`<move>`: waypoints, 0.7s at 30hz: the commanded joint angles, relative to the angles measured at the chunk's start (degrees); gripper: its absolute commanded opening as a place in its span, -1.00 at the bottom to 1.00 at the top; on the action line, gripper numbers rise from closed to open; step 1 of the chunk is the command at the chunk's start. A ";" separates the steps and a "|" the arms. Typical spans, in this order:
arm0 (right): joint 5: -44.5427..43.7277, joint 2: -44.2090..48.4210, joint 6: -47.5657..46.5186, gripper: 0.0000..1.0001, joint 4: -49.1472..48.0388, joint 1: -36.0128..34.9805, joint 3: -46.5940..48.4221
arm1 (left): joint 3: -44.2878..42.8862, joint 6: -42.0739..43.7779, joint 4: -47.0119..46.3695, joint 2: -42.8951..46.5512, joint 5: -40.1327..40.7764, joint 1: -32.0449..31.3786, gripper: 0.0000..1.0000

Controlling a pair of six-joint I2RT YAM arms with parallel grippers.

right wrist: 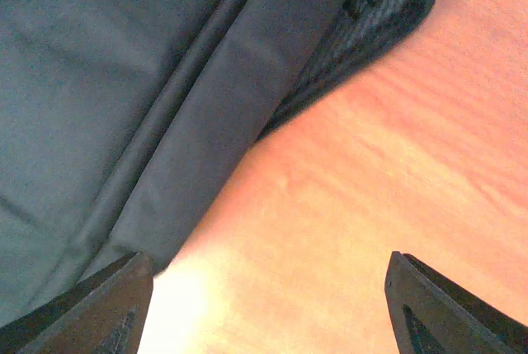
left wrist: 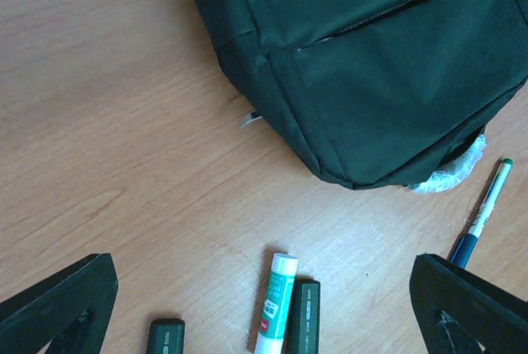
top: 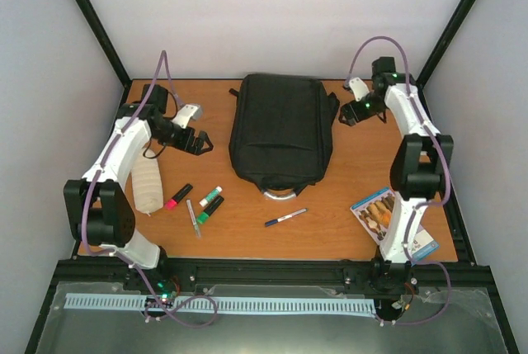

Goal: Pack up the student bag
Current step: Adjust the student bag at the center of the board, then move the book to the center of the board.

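A: Top external: student bag (top: 282, 131) lies flat, mid-tabletop (top: 330, 228). The 2 hands?
B: Left hand (top: 195, 141) and right hand (top: 348, 114) released, empty, flanking it. Soft, floppy fabric, probably light; take the grey loop handle (top: 280, 194).

Ahead of the left end effector (left wrist: 262, 288), the student bag (left wrist: 371, 65) is showing matt black woven cloth, with soft folds and flat seams. Under it the counter (left wrist: 107, 123) is looking like smooth wood laminate, with a light grain and a faint shine. Between the fingers (left wrist: 62, 309), which are appearing as matt black plastic, a glue stick (left wrist: 276, 300) is showing smooth, slightly glossy plastic. At the bag's edge the pale loop handle (left wrist: 458, 164) is glinting; it is crinkled and its material is unclear.
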State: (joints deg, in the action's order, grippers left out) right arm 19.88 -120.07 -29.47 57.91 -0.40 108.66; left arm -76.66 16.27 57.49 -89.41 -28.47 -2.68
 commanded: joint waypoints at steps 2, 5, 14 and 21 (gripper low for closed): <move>-3.31 11.05 -0.55 0.65 0.67 -0.06 -11.87 | -2.33 -0.44 0.50 -0.48 -0.19 -0.06 0.99; -4.57 17.49 -2.71 0.68 2.25 0.65 -18.06 | -1.27 -2.23 -1.63 -0.58 -1.06 -0.13 1.00; -9.13 33.98 -8.56 1.00 9.69 4.97 -35.79 | -0.42 -7.35 -5.07 -4.57 -14.58 -0.85 0.99; -10.74 43.68 -13.81 1.00 13.55 5.44 -49.03 | -2.70 -7.24 -5.95 -2.15 -2.78 -9.01 1.00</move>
State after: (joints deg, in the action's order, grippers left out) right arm 11.05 -81.12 -38.96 67.68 4.97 65.89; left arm -76.36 9.80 53.04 -93.97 -38.48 -6.44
